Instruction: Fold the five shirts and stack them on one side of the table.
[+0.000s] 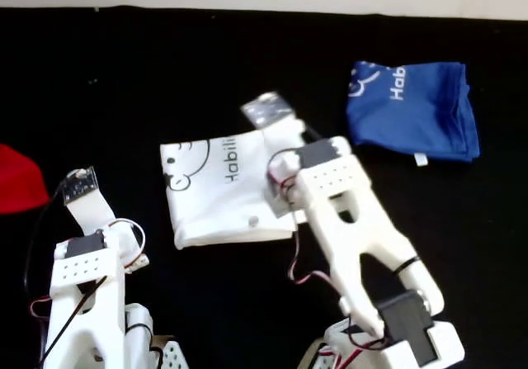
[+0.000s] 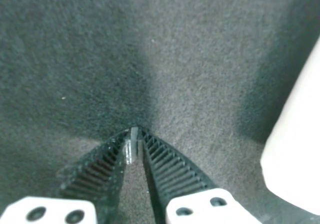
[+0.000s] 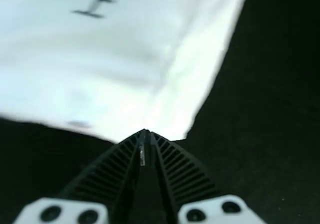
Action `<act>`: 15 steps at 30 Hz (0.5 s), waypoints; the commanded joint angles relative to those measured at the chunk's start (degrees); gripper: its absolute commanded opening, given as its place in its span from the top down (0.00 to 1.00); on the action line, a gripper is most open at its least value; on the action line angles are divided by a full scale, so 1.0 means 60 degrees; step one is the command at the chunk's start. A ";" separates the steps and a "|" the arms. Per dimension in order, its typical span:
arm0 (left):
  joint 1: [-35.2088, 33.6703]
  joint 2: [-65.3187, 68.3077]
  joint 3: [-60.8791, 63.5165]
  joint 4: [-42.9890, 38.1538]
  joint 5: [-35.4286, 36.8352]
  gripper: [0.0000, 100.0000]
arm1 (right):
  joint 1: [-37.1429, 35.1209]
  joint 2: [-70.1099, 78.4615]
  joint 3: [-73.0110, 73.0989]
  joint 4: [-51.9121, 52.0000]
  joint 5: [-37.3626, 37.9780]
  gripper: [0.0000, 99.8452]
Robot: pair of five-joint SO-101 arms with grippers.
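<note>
A folded white shirt (image 1: 216,194) with dark print lies mid-table. A folded blue shirt (image 1: 414,110) lies at the far right, and part of a red shirt (image 1: 16,179) shows at the left edge. My right gripper (image 1: 269,110) is over the white shirt's near right corner. In the right wrist view it (image 3: 144,134) is shut, tips at the white shirt's edge (image 3: 150,78), with no cloth seen between the fingers. My left gripper (image 1: 80,183) sits left of the white shirt. It (image 2: 133,134) is shut above bare black cloth, with the white shirt's edge (image 2: 296,149) to one side.
The table (image 1: 165,72) is covered in black cloth. Bare cloth stretches along the far side and between the red and white shirts. The two arm bases (image 1: 91,336) stand at the near edge.
</note>
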 commanded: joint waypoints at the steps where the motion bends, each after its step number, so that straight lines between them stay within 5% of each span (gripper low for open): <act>1: -0.0212 -0.0007 -0.0051 -0.0337 0.0088 0.98 | -0.0813 -0.0125 0.0418 -0.0388 -0.0044 0.99; 6: -0.0212 -0.0007 -0.0051 -0.0337 0.0088 0.98 | -0.0608 0.0886 0.1165 -0.1560 -0.0029 0.99; 15: -0.0212 -0.0037 -0.0037 -0.0337 0.0088 0.98 | 0.1033 0.1385 0.0447 -0.1209 -0.0029 0.99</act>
